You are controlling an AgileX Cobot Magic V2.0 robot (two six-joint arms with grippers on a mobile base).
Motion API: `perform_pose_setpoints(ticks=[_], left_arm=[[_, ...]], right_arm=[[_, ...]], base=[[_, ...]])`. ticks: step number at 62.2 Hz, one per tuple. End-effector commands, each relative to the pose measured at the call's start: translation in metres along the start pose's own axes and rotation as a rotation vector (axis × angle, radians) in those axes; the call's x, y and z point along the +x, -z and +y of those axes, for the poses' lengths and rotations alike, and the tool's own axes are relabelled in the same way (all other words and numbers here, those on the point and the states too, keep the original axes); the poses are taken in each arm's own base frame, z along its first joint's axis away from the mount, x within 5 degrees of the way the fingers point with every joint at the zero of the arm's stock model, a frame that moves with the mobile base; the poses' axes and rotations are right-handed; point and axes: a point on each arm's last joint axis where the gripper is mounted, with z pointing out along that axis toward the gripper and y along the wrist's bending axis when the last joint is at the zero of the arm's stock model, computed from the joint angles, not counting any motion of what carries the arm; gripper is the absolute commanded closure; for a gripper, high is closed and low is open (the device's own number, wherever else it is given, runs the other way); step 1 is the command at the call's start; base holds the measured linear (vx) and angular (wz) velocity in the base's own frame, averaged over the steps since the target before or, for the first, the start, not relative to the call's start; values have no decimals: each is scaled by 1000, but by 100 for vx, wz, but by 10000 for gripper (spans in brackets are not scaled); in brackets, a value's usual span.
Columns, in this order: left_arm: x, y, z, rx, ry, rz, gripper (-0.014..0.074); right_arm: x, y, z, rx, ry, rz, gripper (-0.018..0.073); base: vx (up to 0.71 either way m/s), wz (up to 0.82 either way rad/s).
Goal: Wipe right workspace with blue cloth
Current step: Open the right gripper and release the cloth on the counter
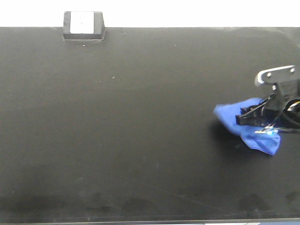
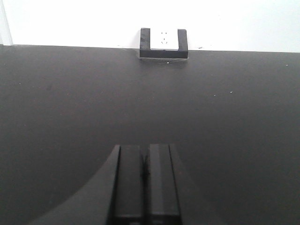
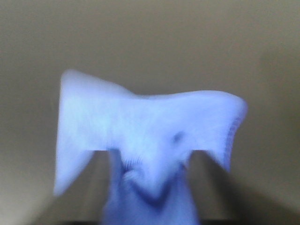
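The blue cloth (image 1: 251,129) lies bunched on the right side of the black table (image 1: 117,131). My right gripper (image 1: 243,117) reaches in from the right edge and is shut on the cloth, with cloth spread ahead of and below the fingers. In the right wrist view the blue cloth (image 3: 145,136) fills the middle, blurred, pinched between the fingers (image 3: 101,173). My left gripper (image 2: 145,180) is shut and empty, low over bare table; it is out of the front view.
A black holder with a white socket plate (image 1: 83,24) stands at the table's far edge, left of centre, also in the left wrist view (image 2: 163,43). A white wall runs behind the table.
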Motion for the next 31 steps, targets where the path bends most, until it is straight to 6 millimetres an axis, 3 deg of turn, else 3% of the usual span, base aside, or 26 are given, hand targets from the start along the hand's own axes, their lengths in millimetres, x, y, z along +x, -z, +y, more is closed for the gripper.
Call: perform_pose_setpoints(ticks=[1,7,16,31], left_arm=[[2,-1,-1,19,6,-64,602],[2,-1,-1,19,6,-64,602],[2,-1,-1,19,6,-64,602],[2,-1,-1,19,6,-64,602]], right_arm=[[-19,16,-4,33,4,-134,-104],[-23,28,-4,38,5,-179,-148],[-32,58,-4,51,7,-291,-131],[-35,149,-1,73,2,-592,-7]], base=[[0,0],[0,0],[0,0],[0,0]])
